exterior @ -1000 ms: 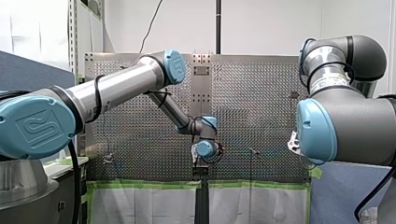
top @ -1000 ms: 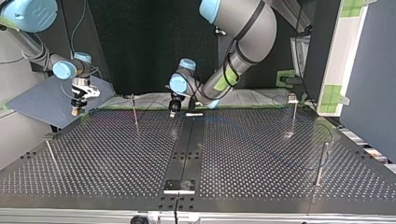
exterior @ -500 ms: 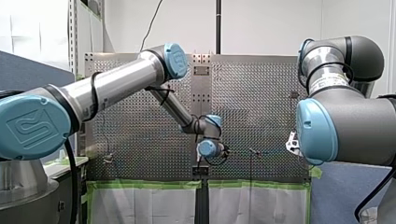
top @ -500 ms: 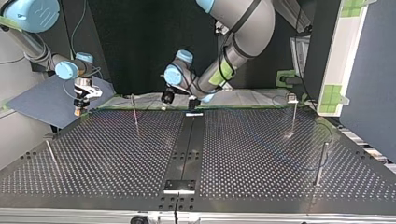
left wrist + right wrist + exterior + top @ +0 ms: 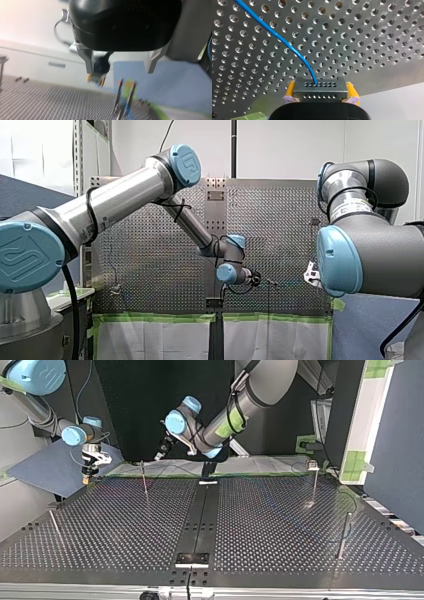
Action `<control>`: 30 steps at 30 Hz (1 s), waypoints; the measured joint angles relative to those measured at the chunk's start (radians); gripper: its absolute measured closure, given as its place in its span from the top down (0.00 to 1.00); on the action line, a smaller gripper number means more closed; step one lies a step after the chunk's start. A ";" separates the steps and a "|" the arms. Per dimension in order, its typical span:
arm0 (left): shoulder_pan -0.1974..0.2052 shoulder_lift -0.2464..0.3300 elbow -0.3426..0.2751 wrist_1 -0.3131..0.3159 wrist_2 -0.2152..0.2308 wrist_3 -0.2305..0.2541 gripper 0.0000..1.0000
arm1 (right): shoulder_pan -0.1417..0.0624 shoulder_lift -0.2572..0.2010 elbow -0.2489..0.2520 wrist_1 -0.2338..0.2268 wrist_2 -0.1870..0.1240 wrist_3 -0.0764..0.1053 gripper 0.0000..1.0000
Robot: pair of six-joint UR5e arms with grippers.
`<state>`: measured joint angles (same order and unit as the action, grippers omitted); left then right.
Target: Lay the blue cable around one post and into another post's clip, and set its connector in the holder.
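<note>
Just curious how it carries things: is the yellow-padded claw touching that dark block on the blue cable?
Touching. The right wrist view shows the connector clamped between the right claw's yellow pads, one pressed against each side, no gap.

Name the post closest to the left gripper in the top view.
The far post just left of the black centre strip; my left gripper hangs beside its top, the others stand farther off.

Thin blue cable [image 5: 277, 36] curves out of a dark, rectangular, multi-hole connector [image 5: 320, 89].
</note>
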<state>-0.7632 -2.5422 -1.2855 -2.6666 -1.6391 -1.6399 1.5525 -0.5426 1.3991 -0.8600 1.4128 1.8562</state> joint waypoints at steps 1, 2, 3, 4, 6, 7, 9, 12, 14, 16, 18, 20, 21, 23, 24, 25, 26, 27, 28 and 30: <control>-0.008 0.001 -0.007 0.000 0.001 -0.004 1.00 | 0.000 0.000 0.000 0.001 0.000 0.000 0.00; -0.019 0.002 -0.013 0.000 0.002 -0.011 1.00 | 0.001 0.001 0.000 0.002 0.000 0.001 0.00; -0.027 0.002 -0.016 0.000 0.003 -0.015 1.00 | 0.001 0.001 0.000 0.003 0.000 0.001 0.00; -0.035 0.002 -0.018 0.000 0.003 -0.019 1.00 | 0.002 0.001 0.000 0.004 0.000 0.001 0.00; -0.049 0.003 -0.021 0.000 0.003 -0.024 1.00 | 0.003 0.001 0.000 0.005 0.000 0.002 0.00; -0.053 0.003 -0.022 0.000 0.002 -0.025 1.00 | 0.004 0.001 0.000 0.006 0.000 0.002 0.00; -0.057 0.003 -0.022 0.000 0.001 -0.030 1.00 | 0.005 0.001 0.000 0.008 0.000 0.002 0.00; -0.057 0.003 -0.020 0.001 -0.004 -0.038 1.00 | 0.008 0.001 0.000 0.008 0.000 0.003 0.00; -0.055 0.003 -0.017 0.004 -0.014 -0.043 1.00 | 0.010 0.002 0.000 0.008 0.000 0.004 0.00; -0.053 0.003 -0.015 0.006 -0.027 -0.044 1.00 | 0.011 0.003 0.000 0.008 0.000 0.004 0.00; -0.051 0.003 -0.011 0.009 -0.043 -0.041 1.00 | 0.012 0.003 0.000 0.008 0.000 0.005 0.00; -0.050 0.002 -0.007 0.011 -0.059 -0.036 1.00 | 0.013 0.003 0.000 0.008 0.000 0.005 0.00; -0.049 0.002 -0.006 0.012 -0.067 -0.035 1.00 | 0.013 0.004 0.000 0.008 0.000 0.005 0.00; -0.048 0.002 -0.005 0.012 -0.084 -0.034 1.00 | 0.014 0.004 0.000 0.008 0.000 0.005 0.00; -0.047 0.002 -0.005 0.012 -0.092 -0.035 1.00 | 0.014 0.004 0.000 0.008 0.000 0.005 0.00; -0.047 0.002 -0.005 0.012 -0.099 -0.036 1.00 | 0.014 0.004 0.000 0.008 0.000 0.005 0.00; -0.046 0.002 -0.005 0.013 -0.109 -0.037 1.00 | 0.014 0.004 0.000 0.008 0.000 0.005 0.00; -0.045 0.002 -0.005 0.013 -0.116 -0.038 1.00 | 0.014 0.004 0.000 0.008 0.000 0.006 0.00; -0.045 0.002 -0.005 0.013 -0.124 -0.039 1.00 | 0.014 0.005 0.000 0.007 0.000 0.007 0.00; -0.044 0.002 -0.004 0.012 -0.143 -0.040 1.00 | 0.014 0.005 0.000 0.006 0.000 0.010 0.00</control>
<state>-0.8076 -2.5404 -1.2899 -2.6545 -1.7818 -1.6801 1.5666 -0.5371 1.3991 -0.8543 1.4129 1.8667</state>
